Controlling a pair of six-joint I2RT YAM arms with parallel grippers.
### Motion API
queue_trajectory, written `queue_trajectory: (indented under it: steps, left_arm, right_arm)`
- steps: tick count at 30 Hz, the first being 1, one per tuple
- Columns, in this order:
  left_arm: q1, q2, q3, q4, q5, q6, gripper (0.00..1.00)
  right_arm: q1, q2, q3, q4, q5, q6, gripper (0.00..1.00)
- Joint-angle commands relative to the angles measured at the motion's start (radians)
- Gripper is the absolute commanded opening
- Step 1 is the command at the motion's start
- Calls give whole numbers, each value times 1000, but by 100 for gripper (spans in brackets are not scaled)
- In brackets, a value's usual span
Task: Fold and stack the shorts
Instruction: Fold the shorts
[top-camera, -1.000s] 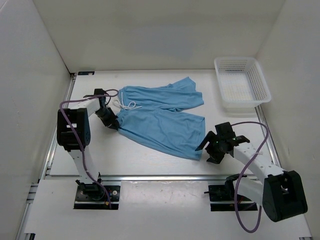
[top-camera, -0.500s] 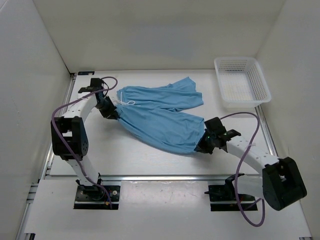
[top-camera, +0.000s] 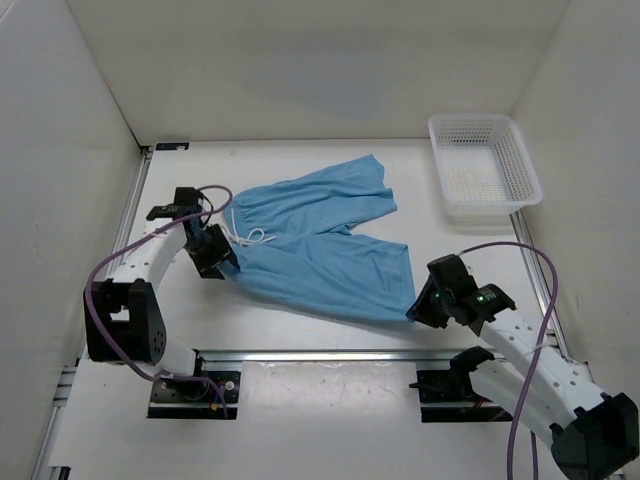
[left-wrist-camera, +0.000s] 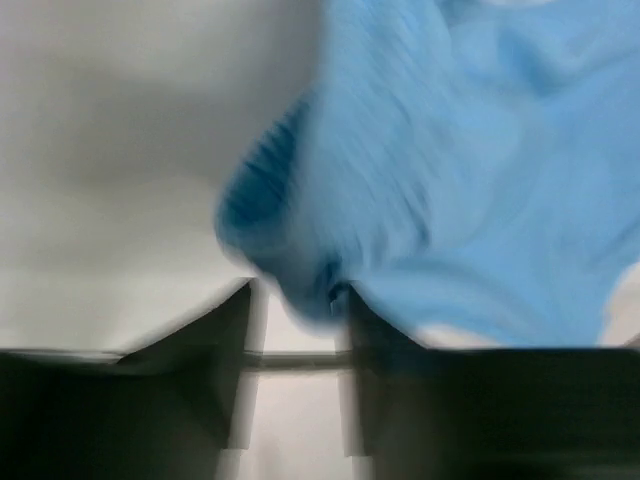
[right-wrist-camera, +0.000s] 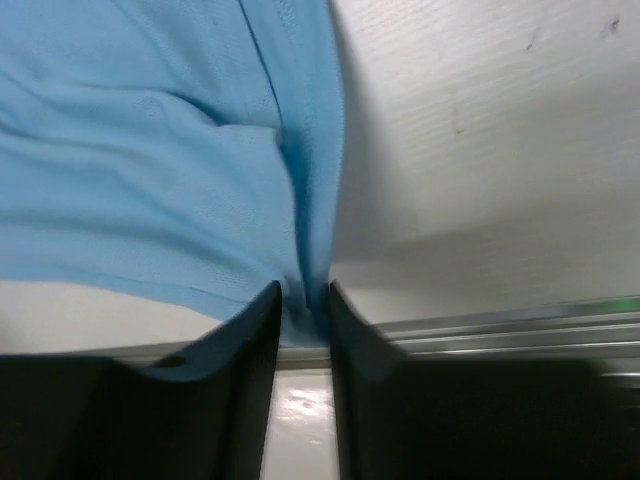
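At the waistband (top-camera: 237, 208), left fingers (left-wrist-camera: 215, 350) seem to pinch the shorts (top-camera: 320, 250).

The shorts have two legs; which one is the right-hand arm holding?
The leg nearer the front edge: the right fingers pinch its hem corner. The other leg lies farther back, with nothing holding it.

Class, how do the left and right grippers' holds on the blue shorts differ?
The left gripper takes the shorts at the waistband end; the right gripper takes a leg hem. The left gripper's jaws stand wider, around bunched cloth; the right gripper's are nearly together on a thin fold. Both hold cloth.
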Motion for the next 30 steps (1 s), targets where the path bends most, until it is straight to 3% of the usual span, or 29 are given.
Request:
queue_trajectory:
  steps: [1,2,3,6,9,13,15,16,19,23,30]
  left_arm:
    - [-2,-39,-63,-2,-28,-1,64]
    - [-2,-39,-54,-2,-28,10,93]
    - [-2,-30,-37,-11,-28,10,100]
    - [-2,-17,88,-53,-65,19,100]
    - [-2,54,277,-97,-132,28,100]
    - [34,208,518,-110,-171,38,96]
    - [48,318,643,-110,-171,47,93]
    - [59,357,687,-122,-171,47,93]
    - [68,492,826,-143,-162,58,95]
    - [68,621,938,-143,-171,58,100]
    - [68,795,1054,-143,-126,67,100]
  right_arm:
    - [4,-6,-6,-67,24,-10,35]
    - [4,6,14,-67,34,-23,47]
    - [4,21,52,-67,46,-36,65]
    - [4,109,162,-67,130,-93,73]
    - [4,233,275,-54,211,-155,75]
    - [-18,509,562,15,285,-271,60]
    - [-42,682,687,24,285,-349,59]
    - [-76,742,824,24,270,-368,60]
    - [-143,968,1034,24,206,-434,67]
    - [-206,1250,1459,13,106,-465,83]
    - [-277,1747,2009,36,-127,-443,89]
